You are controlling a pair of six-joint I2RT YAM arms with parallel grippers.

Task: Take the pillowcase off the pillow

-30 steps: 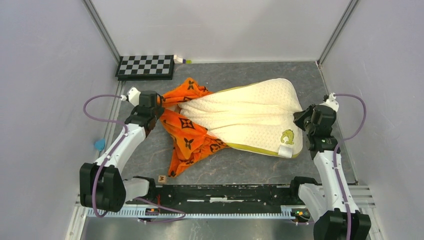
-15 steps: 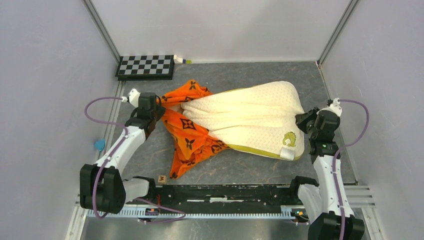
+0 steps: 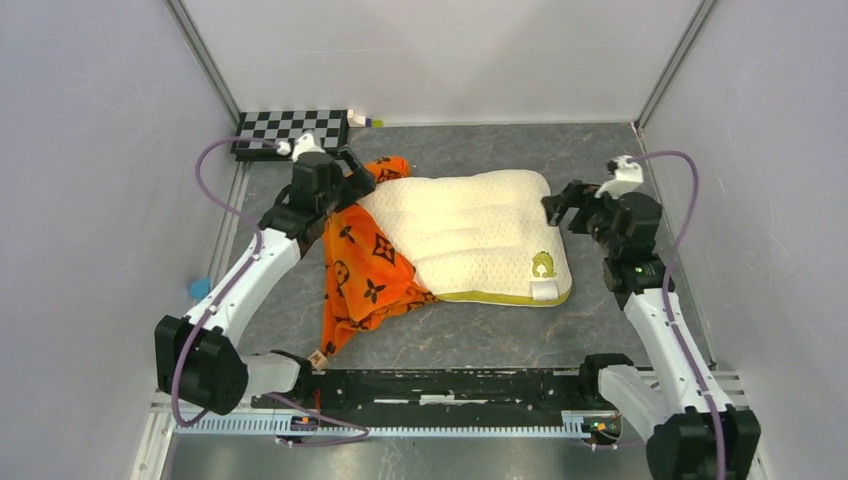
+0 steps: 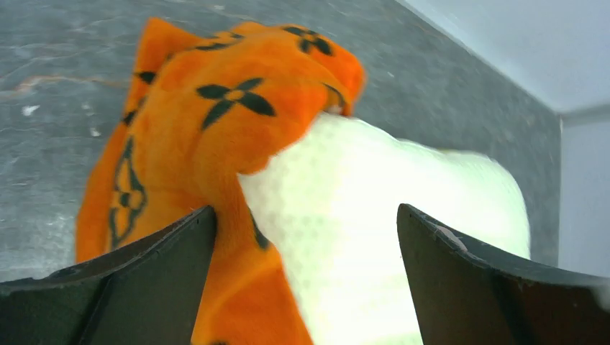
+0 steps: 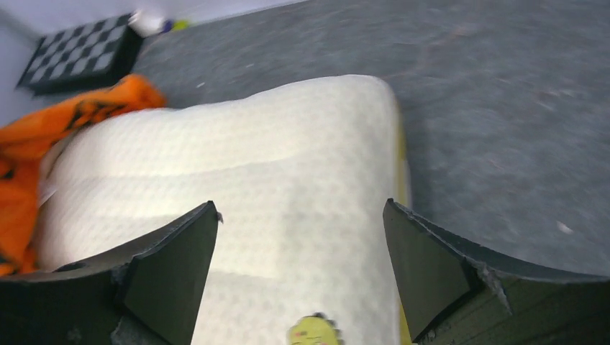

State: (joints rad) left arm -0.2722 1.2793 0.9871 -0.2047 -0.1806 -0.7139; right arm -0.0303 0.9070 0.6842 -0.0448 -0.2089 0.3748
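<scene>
On the dark grey, stone-patterned table point(image 3: 480, 150), a small blue object point(image 3: 198, 289) is seen at the left edge and a black-and-white checkerboard point(image 3: 292, 131) is set in the far left corner. A small wooden cube point(image 3: 320, 357) is found by the near rail, just beside the trailing tip of the bright orange fabric pillowcase point(image 3: 365, 270) printed with black motifs. The pillowcase is bunched over the left end of the large cream-white dotted pillow point(image 3: 470, 230), which is laid flat mid-table and mostly bared, its small white tag point(image 3: 543, 291) at the near right corner. The left arm is stretched far forward, and the left gripper point(image 3: 356, 170) is held wide open over the covered end, with nothing clamped between its fingers point(image 4: 144, 280). The right arm is bent inward, and the right gripper point(image 3: 557, 205) is likewise spread wide and empty above the pillow's far right corner. What the blue object is cannot be made out, and both wrist views are blurred.
</scene>
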